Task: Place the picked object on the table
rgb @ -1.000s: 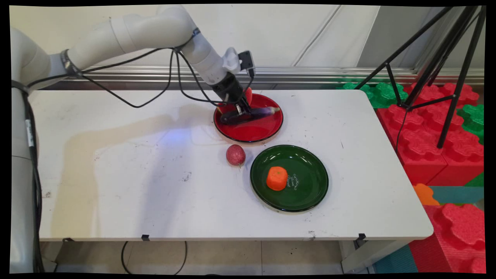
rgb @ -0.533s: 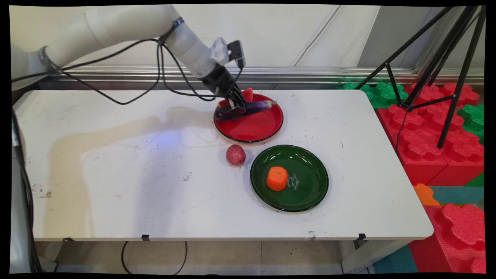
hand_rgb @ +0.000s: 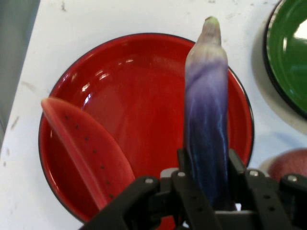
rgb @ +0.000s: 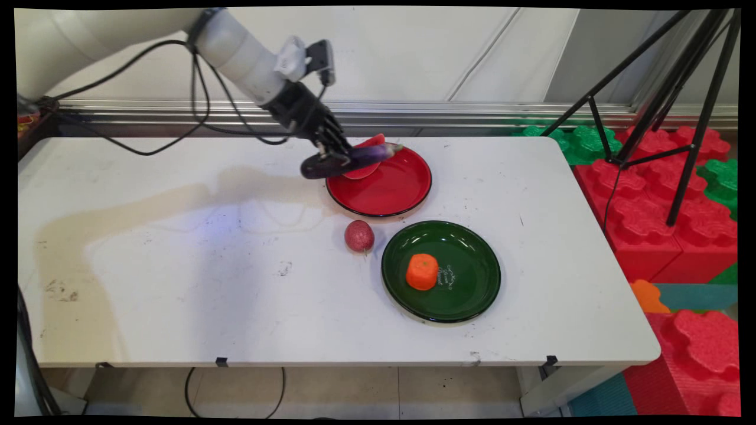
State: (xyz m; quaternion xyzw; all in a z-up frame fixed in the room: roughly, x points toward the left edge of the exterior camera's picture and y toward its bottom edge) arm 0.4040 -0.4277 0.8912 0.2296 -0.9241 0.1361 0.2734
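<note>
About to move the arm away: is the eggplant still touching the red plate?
Apart. In the main view the eggplant hangs clamped in the hand, above the red plate's left rim.

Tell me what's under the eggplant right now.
The eggplant hangs in the claw over the red plate, whose bare surface shows beneath it. A watermelon slice lies on the plate beside it. The plate area behind the claw's linkage is hidden.
</note>
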